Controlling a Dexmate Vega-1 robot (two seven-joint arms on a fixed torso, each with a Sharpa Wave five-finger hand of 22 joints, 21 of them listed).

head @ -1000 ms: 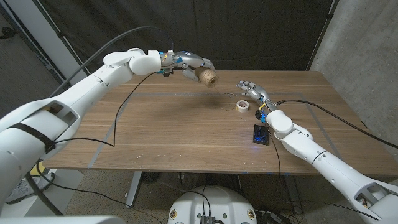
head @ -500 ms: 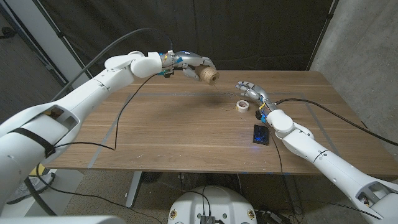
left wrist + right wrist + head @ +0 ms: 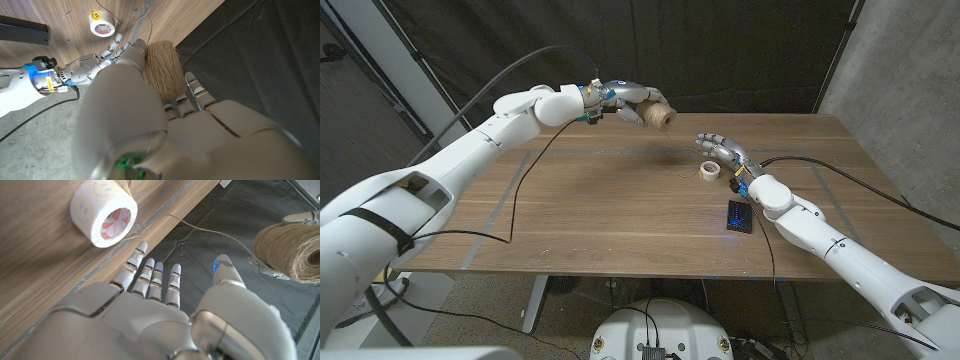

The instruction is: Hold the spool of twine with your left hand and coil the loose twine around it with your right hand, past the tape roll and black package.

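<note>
My left hand [image 3: 628, 102] grips a tan spool of twine [image 3: 660, 116] and holds it up above the far middle of the table. The left wrist view shows the spool [image 3: 162, 67] between the fingers of that hand [image 3: 150, 110]. A thin strand of loose twine [image 3: 200, 229] hangs from the spool [image 3: 290, 250] toward the table near the tape roll [image 3: 709, 171]. My right hand [image 3: 723, 149] hovers just behind the tape roll, fingers apart, holding nothing. The white tape roll [image 3: 104, 213] carries a smiley face. The black package [image 3: 740, 216] lies beside my right forearm.
A black cable [image 3: 525, 170] trails from my left arm across the table's left half. Another cable [image 3: 840, 172] runs from my right wrist toward the right edge. A dark curtain hangs behind the table [image 3: 620, 215].
My left hand has lifted the spool slightly higher and farther back. My right hand has edged a little toward the spool.
</note>
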